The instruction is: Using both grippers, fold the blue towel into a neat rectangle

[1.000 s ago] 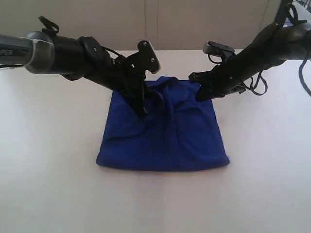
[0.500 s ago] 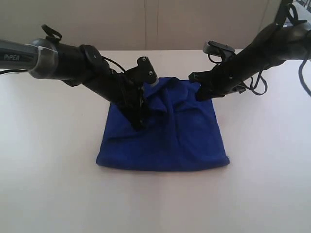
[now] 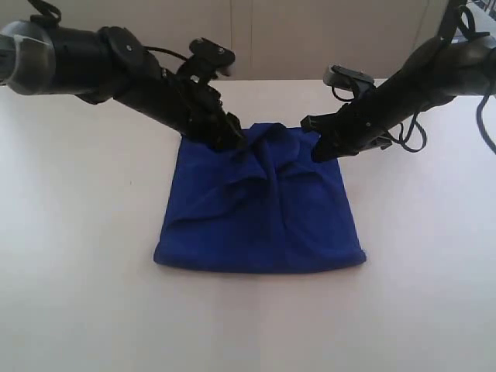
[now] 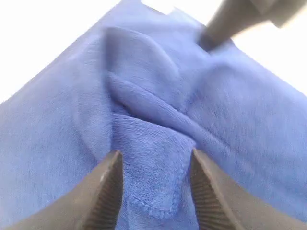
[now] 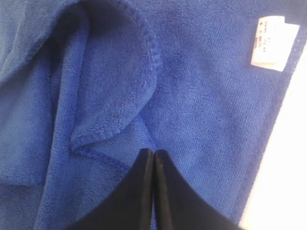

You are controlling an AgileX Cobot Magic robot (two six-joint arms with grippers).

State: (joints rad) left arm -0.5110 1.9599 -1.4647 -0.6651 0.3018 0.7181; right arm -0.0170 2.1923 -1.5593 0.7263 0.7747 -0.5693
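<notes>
Release shows in the exterior view, the left gripper (image 3: 230, 140) drawn back from the blue towel (image 3: 260, 213) lying rumpled on the table (image 3: 77, 271); its wrist view shows fingers (image 4: 109, 189) spread over a loose hem (image 4: 153, 208); the right gripper (image 5: 153, 152) shows fingers (image 5: 143, 187) pressed together, so tidying likely remains.

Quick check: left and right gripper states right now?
Left gripper: open, holding nothing, over the blue towel.
Right gripper: closed, tips at the towel; no cloth visibly pinched.
</notes>
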